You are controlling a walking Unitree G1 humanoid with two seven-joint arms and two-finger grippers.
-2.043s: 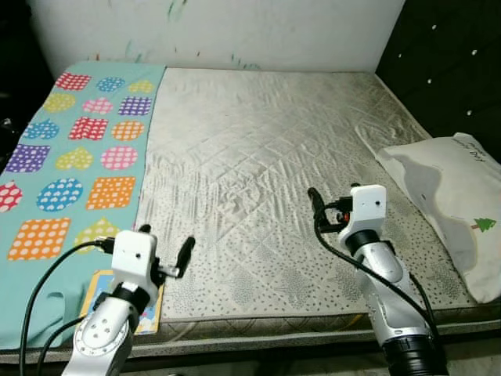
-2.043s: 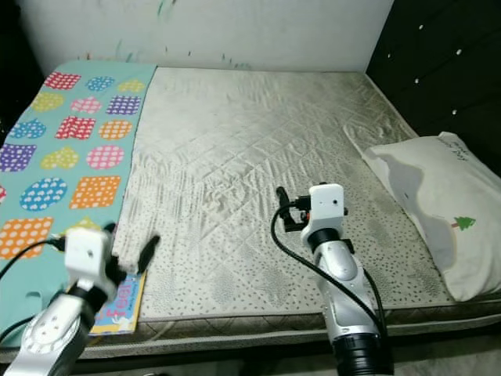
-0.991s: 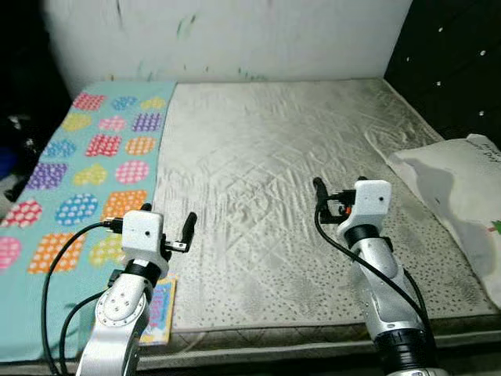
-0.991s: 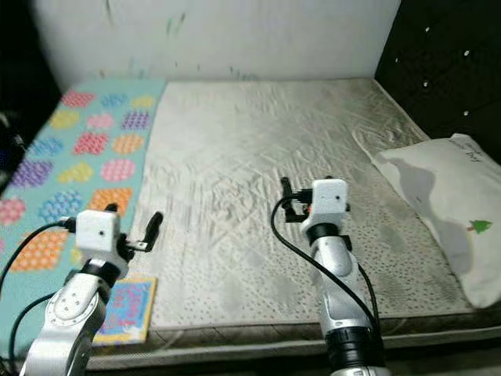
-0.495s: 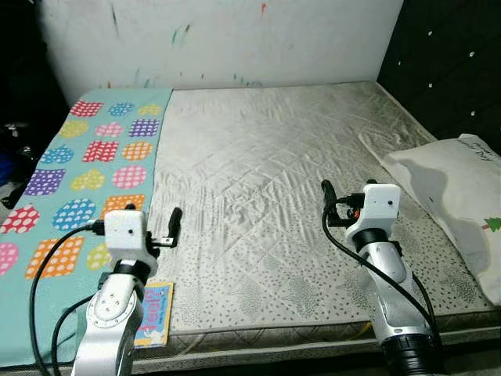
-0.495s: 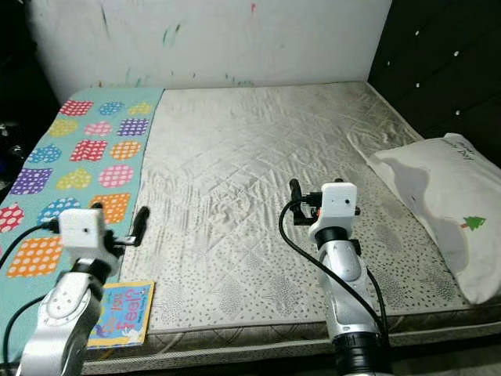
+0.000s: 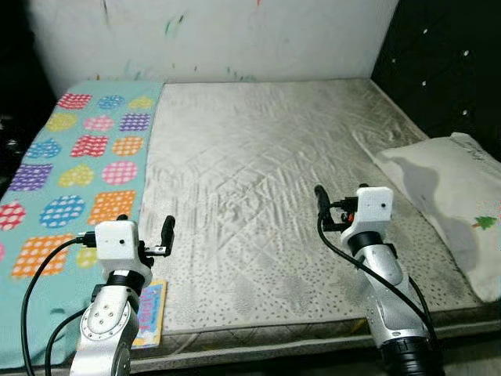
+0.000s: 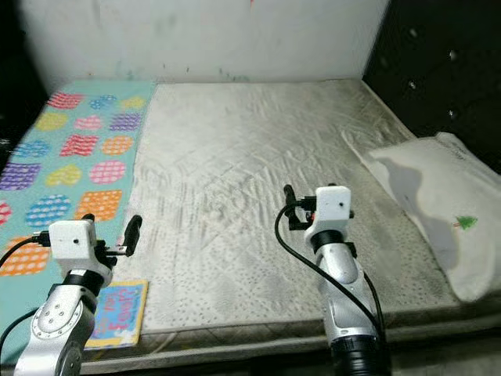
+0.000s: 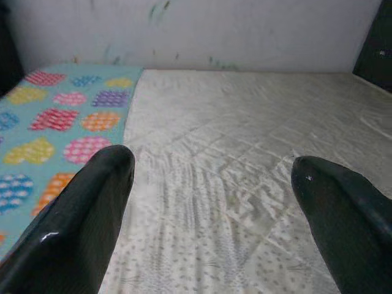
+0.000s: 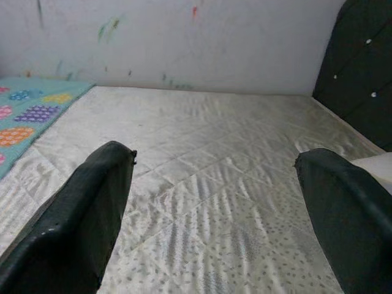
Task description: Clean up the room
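One bare mattress [image 7: 250, 157] before me carries one pillow [image 7: 446, 196] at my right, one patterned blanket [image 7: 70, 157] left, one booklet [image 8: 117, 312] near. My left hand [image 9: 208, 202] and right hand [image 10: 211, 202] hover spread wide, empty.

Quilted satiny mattress [image 7: 258, 172]; glossy black fingers [image 9: 73, 226]

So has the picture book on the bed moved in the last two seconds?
No. The picture book still lies at the front edge of the patterned sheet; only the camera shifted.
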